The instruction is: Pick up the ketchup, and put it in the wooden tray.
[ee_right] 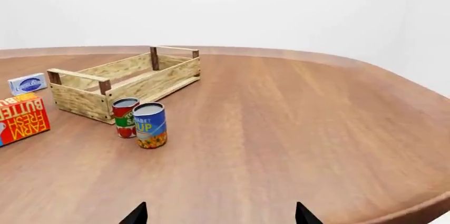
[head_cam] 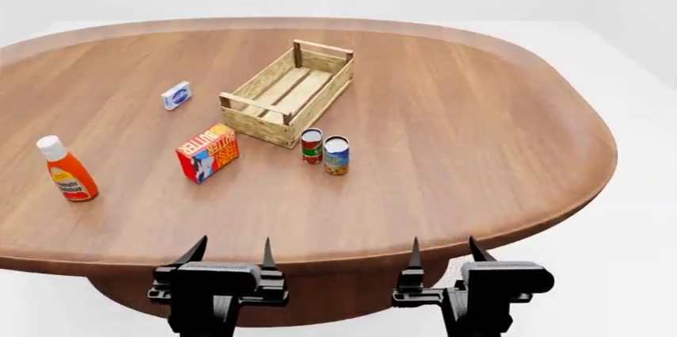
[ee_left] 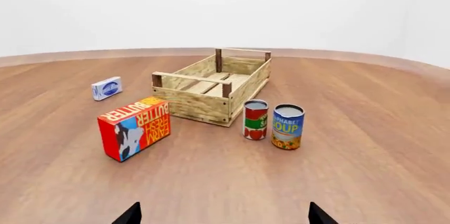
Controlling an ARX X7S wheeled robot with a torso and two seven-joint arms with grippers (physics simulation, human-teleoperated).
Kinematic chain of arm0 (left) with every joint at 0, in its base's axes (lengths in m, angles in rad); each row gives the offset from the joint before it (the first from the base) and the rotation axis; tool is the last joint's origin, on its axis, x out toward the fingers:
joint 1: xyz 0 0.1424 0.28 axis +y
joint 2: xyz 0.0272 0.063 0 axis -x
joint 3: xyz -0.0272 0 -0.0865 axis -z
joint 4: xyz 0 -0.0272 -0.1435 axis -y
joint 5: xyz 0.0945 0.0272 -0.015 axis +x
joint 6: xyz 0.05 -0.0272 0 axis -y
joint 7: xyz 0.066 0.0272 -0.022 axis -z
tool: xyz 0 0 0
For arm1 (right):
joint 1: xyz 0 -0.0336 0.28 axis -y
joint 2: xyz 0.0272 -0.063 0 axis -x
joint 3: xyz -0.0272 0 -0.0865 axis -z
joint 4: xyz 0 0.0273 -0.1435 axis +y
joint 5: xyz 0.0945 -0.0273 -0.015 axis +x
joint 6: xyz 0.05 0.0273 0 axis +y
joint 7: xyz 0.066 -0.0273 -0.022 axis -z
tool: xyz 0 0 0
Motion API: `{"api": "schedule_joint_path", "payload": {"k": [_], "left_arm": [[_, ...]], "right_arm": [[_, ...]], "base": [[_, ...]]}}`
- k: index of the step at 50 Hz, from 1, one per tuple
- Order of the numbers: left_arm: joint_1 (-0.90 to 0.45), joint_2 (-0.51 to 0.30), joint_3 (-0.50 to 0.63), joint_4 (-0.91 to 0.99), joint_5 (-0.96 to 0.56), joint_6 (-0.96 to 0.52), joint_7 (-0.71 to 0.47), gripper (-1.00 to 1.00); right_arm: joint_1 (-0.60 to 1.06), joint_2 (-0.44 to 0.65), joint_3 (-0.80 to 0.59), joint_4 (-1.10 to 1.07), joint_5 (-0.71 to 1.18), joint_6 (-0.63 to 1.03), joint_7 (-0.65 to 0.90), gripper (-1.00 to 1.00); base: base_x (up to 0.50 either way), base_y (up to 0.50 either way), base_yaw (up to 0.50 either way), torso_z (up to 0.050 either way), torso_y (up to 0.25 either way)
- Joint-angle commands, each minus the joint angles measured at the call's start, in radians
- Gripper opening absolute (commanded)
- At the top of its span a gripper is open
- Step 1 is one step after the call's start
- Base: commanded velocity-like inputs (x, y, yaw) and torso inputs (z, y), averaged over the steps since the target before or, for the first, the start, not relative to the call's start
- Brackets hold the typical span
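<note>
Left gripper [head_cam: 228,251] and right gripper [head_cam: 442,250] open, empty; ketchup [head_cam: 66,169] upright, well apart from wooden tray [head_cam: 287,93].

Left gripper [head_cam: 230,252], right gripper [head_cam: 442,251]: fingers apart.

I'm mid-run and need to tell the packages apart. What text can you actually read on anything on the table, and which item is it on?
"FARM FRESH BUTTER": butter box, side face; "BUTTER" again on its top.
"SOUP", with a partly cut word above it ending "ABET": blue-labelled can.
"SA..." only, the rest turned away: red and green can.
Ketchup label: too small to read.
Small blue and white box: print blurred, unreadable.
Wooden tray: no text.
</note>
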Motion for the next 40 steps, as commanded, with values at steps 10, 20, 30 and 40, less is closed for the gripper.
{"api": "schedule_joint_path", "payload": {"k": [10,20,30,40], "left_arm": [[-0.180,-0.057,0.055,0.046,-0.021,-0.148,0.051,1.00],[-0.360,-0.087,0.072,0.107,-0.070,-0.404,0.093,1.00],[-0.502,-0.084,0.068,0.085,-0.101,-0.552,0.095,1.00],[-0.608,-0.083,0.072,0.056,-0.114,-0.642,0.091,1.00]], "right_arm": [[0.095,0.084,-0.033,-0.127,0.009,0.198,-0.021,1.00],[0.253,0.163,-0.048,-0.245,0.055,0.441,-0.085,1.00],[0.410,0.188,-0.031,-0.276,0.124,0.625,-0.137,1.00],[0.546,0.231,-0.035,-0.275,0.160,0.730,-0.187,1.00]], "base": [[0.00,0.00,0.00,0.000,0.000],[0.00,0.00,0.00,0.000,0.000],[0.00,0.00,0.00,0.000,0.000],[0.06,0.00,0.00,0.000,0.000]]}}
